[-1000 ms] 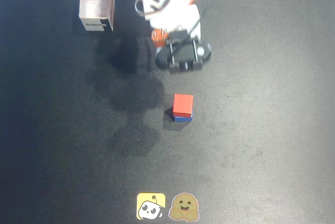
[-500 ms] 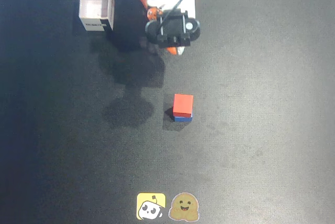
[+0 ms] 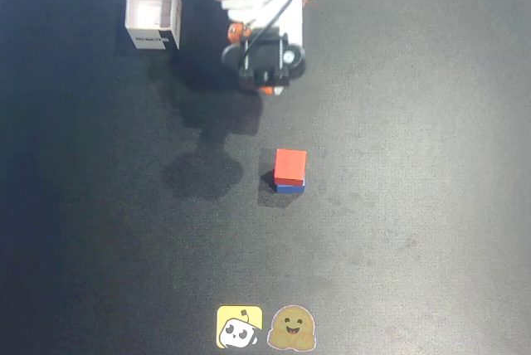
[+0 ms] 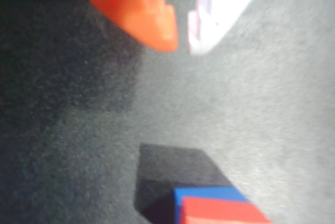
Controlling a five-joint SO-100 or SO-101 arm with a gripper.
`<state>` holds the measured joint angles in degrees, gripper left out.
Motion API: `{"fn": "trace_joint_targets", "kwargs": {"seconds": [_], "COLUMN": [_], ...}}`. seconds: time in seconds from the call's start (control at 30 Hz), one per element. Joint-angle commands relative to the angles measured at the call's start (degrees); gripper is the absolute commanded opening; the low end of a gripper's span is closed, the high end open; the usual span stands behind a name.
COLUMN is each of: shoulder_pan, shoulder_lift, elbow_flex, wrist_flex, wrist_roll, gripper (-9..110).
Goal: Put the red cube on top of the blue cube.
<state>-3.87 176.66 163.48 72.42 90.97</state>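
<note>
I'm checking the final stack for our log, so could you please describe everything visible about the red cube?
The red cube is a small, matte, plain-faced solid in red-orange. It sits upright on the blue cube, roughly aligned, with only a thin blue strip showing beneath it in the overhead view. The stack stands near the middle of the dark table. Nothing else touches it; the gripper is clear of it.

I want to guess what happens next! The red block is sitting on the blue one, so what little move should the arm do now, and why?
Probably just fold back to rest. The red cube already sits on the blue cube, and the gripper is empty and clear of the stack, so nothing seems left to move.
</note>
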Motion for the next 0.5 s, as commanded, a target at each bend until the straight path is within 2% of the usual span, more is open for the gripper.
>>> {"fn": "trace_joint_targets", "kwargs": {"seconds": [0.0,0.47], "shoulder_pan": [0.5,0.8], "shoulder_lift": [0.5,0.5], "elbow_flex": [1.1,1.1], "wrist_flex": [-2.5,0.4], "wrist_roll": [0.0,-0.1], "gripper": [1,1]}}
